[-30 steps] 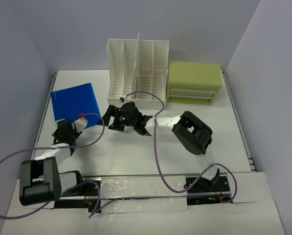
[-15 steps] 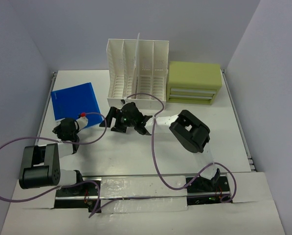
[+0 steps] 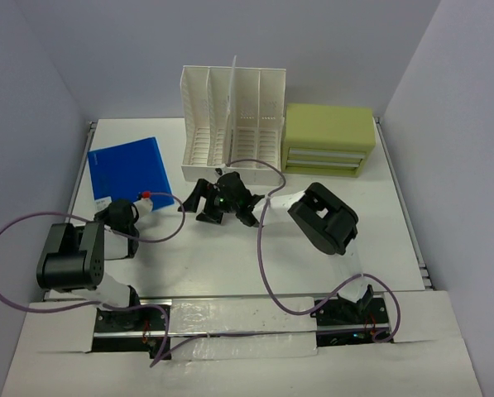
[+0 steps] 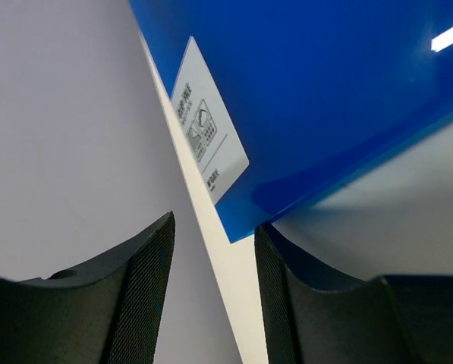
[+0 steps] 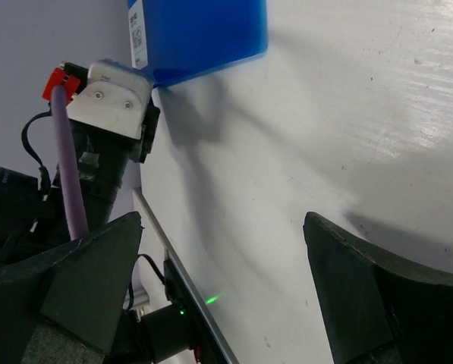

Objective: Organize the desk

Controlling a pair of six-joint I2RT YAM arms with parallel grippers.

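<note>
Left pincer [image 4: 213, 224], half open and gripping nothing, a blue folder's [image 4: 325, 91] corner just ahead between its jaws, white desk [image 3: 230, 265] beneath

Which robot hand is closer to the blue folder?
Left. The left gripper sits right at the blue folder's near corner. The right gripper is off to the folder's right, over the middle of the desk, not touching it.

Desk [image 3: 230, 269] holds blue folder [image 3: 127, 169], likely plastic, white rack [image 3: 230, 116], green drawer box [image 3: 329, 136]
</note>
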